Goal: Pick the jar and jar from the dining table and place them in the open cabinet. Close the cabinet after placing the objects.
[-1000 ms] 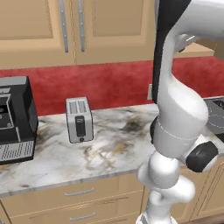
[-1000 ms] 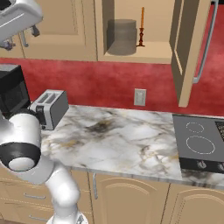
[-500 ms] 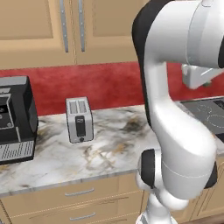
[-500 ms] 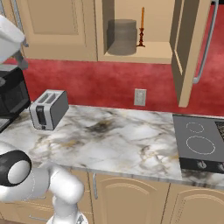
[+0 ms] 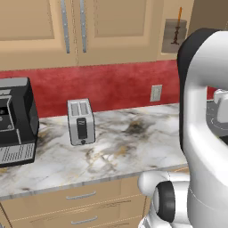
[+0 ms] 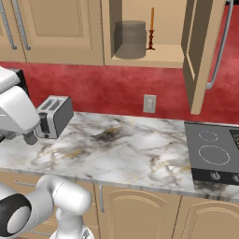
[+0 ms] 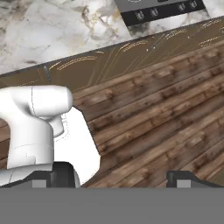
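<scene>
One white arm (image 5: 205,133) of ours rears up bent, gripper (image 7: 116,178) aimed down at the wooden floor (image 7: 166,127), fingertips wide apart, while we count one toaster (image 6: 54,116) and one grey jar (image 6: 130,39) inside the open cabinet (image 6: 154,55).

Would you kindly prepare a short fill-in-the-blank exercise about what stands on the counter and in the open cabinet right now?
1. The silver two-slot toaster stands on the ____ marble counter.
2. Inside the open tan wooden cabinet, a grey cylindrical container stands beside a thin orange ____ on a dark holder.
3. The white wall outlet is set in the ____ backsplash.
4. The black stovetop has ____ round burner rings in view.

Missing words: white-grey; candle; red; two
</scene>
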Available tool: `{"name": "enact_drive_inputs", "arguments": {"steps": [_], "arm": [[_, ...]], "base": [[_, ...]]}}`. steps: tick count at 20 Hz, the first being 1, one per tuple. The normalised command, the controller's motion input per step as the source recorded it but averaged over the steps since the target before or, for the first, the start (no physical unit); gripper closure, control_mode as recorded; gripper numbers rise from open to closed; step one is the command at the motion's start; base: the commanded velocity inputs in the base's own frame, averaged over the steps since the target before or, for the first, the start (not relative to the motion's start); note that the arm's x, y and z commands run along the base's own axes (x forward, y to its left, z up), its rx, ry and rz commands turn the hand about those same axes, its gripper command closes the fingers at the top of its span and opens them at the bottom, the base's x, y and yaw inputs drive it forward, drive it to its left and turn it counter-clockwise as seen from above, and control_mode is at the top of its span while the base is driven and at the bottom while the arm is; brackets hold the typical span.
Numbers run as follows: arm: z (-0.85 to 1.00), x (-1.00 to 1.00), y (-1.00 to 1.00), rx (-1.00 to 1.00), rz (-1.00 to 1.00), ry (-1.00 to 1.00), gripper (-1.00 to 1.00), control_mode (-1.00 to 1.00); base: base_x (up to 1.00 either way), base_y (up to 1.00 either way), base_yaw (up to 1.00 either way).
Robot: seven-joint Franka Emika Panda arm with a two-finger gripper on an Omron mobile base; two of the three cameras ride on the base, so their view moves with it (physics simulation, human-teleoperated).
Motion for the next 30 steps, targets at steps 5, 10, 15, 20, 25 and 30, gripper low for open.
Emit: {"name": "enact_drive_inputs", "arguments": {"steps": [5, 10, 15, 20, 25, 30], "arm": [[-0.53, 0.0, 0.07, 0.3, -0.35, -0.08, -1.0, -1.0], [0.0, 0.0, 0.0, 0.0, 0.0, 0.0, -1.0, -1.0], [0.0, -0.1, -0.04, 0.0, -0.01, -0.01, -1.0, 1.0], [0.0, 0.0, 0.0, 0.0, 0.0, 0.0, -1.0, 1.0], [0.0, 0.0, 0.0, 0.0, 0.0, 0.0, -1.0, 1.0], [0.0, 0.0, 0.0, 0.0, 0.0, 0.0, -1.0, 1.0]], "base": [[0.0, 0.0, 0.0], [0.0, 0.0, 0.0], [-0.77, -0.32, -0.35], [-0.8, -0.28, -0.69], [-0.04, -0.65, -0.83], [0.02, -0.71, -0.84]]}}
